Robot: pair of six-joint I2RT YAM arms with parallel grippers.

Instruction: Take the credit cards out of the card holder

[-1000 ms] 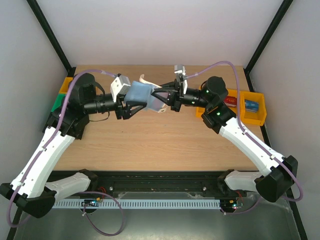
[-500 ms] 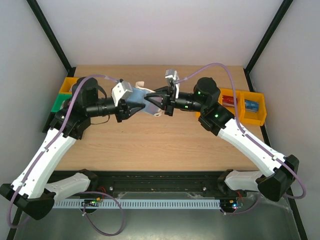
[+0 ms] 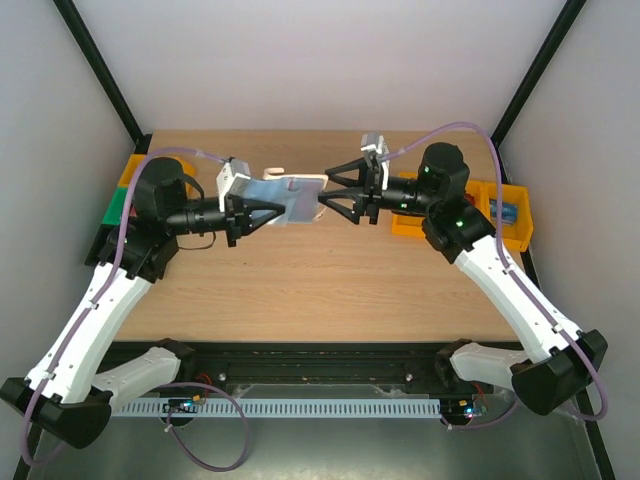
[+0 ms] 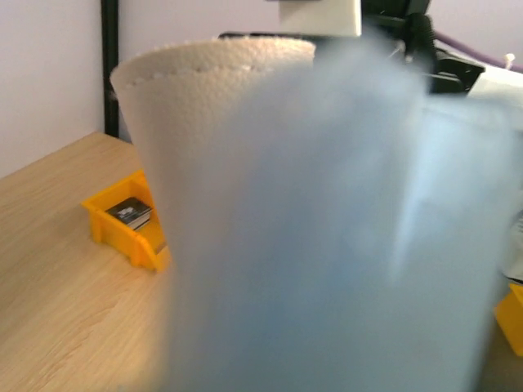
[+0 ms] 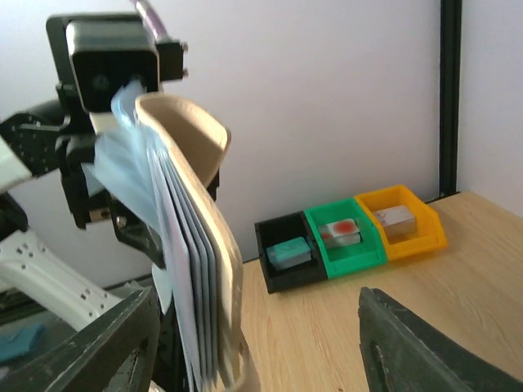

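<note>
card holder (image 3: pixel 290 200) in left claw (image 3: pixel 265 207): pale beige outside, dotted stitch line along edge, pale blue inside. beyond right claw (image 5: pixel 257 302): black bin (image 5: pixel 286 261), green bin (image 5: pixel 347 241), yellow bin (image 5: pixel 404 220), side by side. claw fingers black. table (image 3: pixel 320 290) below claws: light wood grain.

Left wrist view: the card holder (image 4: pixel 327 229) is so close it's a blurred pale-blue smear filling most of the pic, cut off at the bottom edge & hiding the left gripper's (image 3: pixel 268 207) own fingers. Right wrist view: holder's lower end runs off the bottom edge, both fingers (image 5: pixel 90 343) of the right gripper (image 5: pixel 257 300) are cropped there too, & can't tell if the thin pale layers inside are credit cards or pockets. Top view: the bins (image 3: pixel 128 172) on the left sit mostly under the left arm (image 3: pixel 110 290).
</note>
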